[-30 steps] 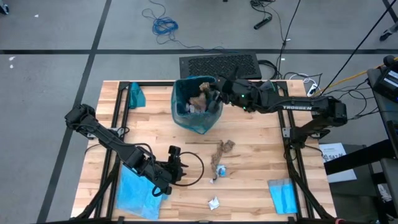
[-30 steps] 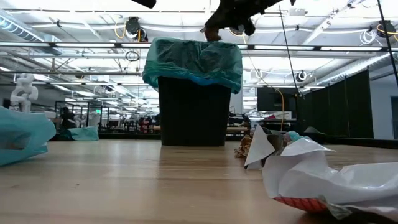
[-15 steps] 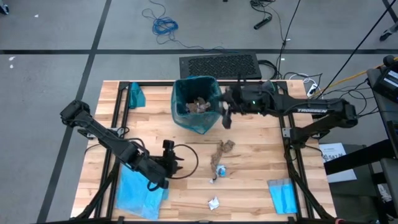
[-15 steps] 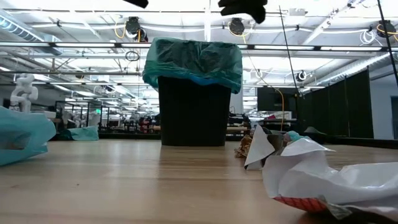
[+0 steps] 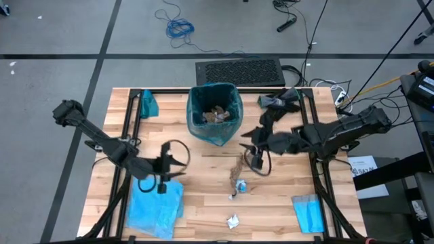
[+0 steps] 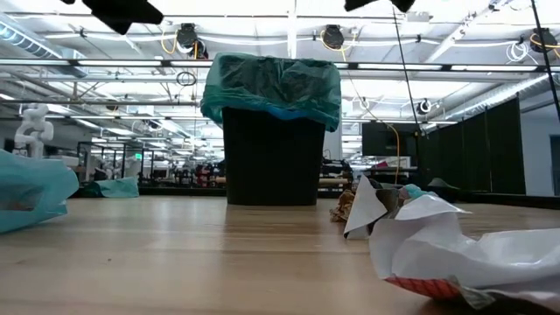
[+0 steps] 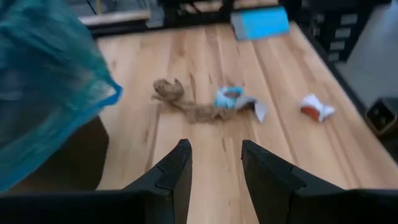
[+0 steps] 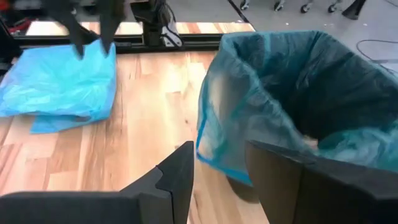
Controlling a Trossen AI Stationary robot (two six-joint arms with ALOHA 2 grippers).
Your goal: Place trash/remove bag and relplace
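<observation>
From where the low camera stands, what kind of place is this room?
Probably a robotics lab or workshop. Behind the light wooden slatted table runs an open industrial hall with bright ceiling strip lights, and loose black cables lie on the grey floor.

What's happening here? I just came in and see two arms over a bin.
A two-armed robot is clearing trash into a bin lined with a teal bag. Some scraps already lie inside. The right gripper hovers open and empty beside the bin, above a brown paper wad on the table. Two wrappers lie nearby. The left gripper, open and empty, hangs over a light blue bag.
</observation>
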